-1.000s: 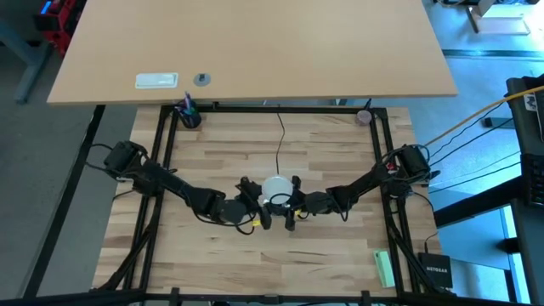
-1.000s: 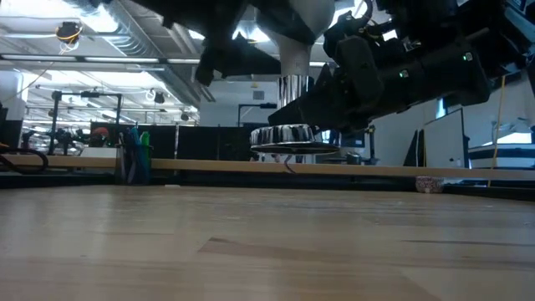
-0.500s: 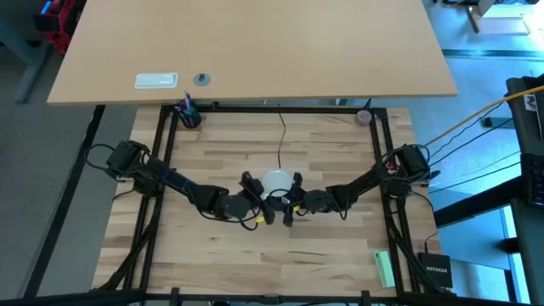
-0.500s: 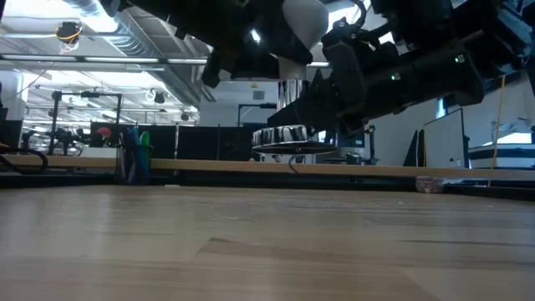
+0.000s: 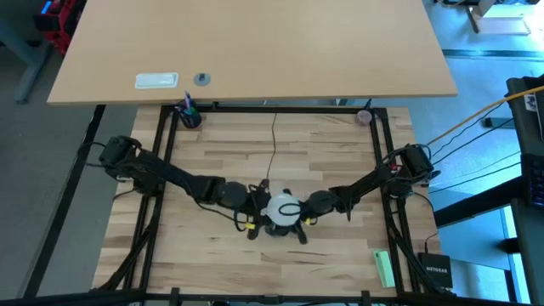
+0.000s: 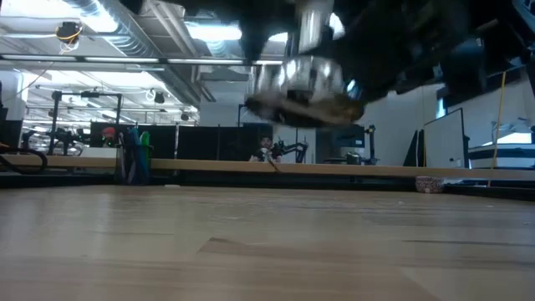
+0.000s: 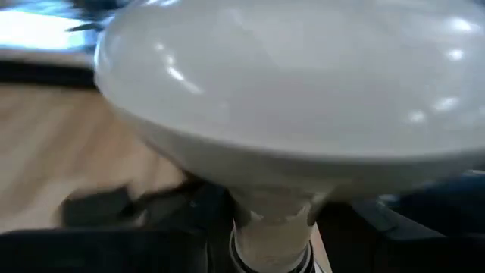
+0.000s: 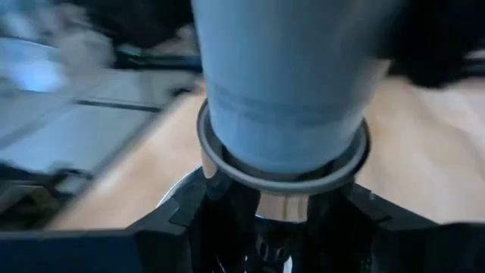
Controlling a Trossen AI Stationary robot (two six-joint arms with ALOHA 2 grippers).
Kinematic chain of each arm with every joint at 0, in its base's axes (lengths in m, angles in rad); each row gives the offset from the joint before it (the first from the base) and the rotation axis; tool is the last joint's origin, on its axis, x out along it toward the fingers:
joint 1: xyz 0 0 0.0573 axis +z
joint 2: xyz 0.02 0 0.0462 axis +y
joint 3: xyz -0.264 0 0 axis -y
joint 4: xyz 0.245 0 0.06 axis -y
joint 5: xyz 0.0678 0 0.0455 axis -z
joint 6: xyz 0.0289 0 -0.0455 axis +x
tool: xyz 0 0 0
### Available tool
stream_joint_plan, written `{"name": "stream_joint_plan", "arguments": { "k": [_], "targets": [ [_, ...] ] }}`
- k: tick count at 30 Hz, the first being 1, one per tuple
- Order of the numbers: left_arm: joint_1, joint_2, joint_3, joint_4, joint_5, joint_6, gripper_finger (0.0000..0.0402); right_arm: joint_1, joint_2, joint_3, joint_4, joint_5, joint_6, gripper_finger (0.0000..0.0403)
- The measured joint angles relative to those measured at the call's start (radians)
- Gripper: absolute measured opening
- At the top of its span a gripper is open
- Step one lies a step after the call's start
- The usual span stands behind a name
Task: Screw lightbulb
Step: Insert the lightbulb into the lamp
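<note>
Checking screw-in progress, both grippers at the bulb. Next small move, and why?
Probably rotate the left gripper to thread the frosted white lightbulb in: it grips the bulb's neck, while the right gripper holds the round silver metal socket aloft.

Frosted white lightbulb held off the table mid-front, neck in silver socket, assembly tilted.

The lightbulb is glossy frosted white, the socket shiny metal, the table pale matt wood.
</note>
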Motion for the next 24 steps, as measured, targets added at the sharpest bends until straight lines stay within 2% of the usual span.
{"name": "stream_joint_plan", "arguments": {
  "k": [2, 3, 8, 10, 14, 17, 19, 22, 24],
  "targets": [
    [0.018, 0.003, 0.002, 0.006, 0.130, 0.047, 0.0143, 0.000, 0.000, 0.010, 0.005, -0.058, -0.006, 0.0176],
    [0.023, 0.004, 0.002, 0.003, 0.160, 0.064, 0.0143, 0.000, 0.000, 0.013, -0.001, -0.073, -0.007, 0.0176],
    [0.043, 0.005, 0.000, -0.015, 0.178, 0.054, 0.0144, 0.000, 0.000, 0.036, -0.073, -0.042, -0.004, 0.0176],
    [0.049, 0.005, -0.002, -0.029, 0.176, 0.042, 0.0171, 0.000, 0.000, 0.037, -0.096, -0.016, 0.000, 0.0176],
    [0.051, -0.013, -0.006, -0.100, 0.164, -0.003, 0.0250, -0.001, -0.005, 0.041, -0.103, 0.047, 0.012, 0.0176],
    [0.045, -0.069, -0.006, -0.211, 0.126, -0.060, 0.0284, -0.002, -0.006, 0.042, -0.095, 0.080, 0.028, 0.0176],
    [0.034, -0.114, -0.006, -0.312, 0.072, -0.106, 0.0292, -0.003, -0.006, 0.041, -0.108, 0.106, 0.031, 0.0176],
    [0.006, -0.170, -0.006, -0.430, -0.066, -0.191, 0.0296, -0.003, -0.006, 0.041, -0.113, 0.171, 0.048, 0.0176],
    [-0.021, -0.188, -0.006, -0.453, -0.208, -0.269, 0.0297, -0.003, -0.006, 0.041, -0.117, 0.253, 0.075, 0.0176]
  ]
}}
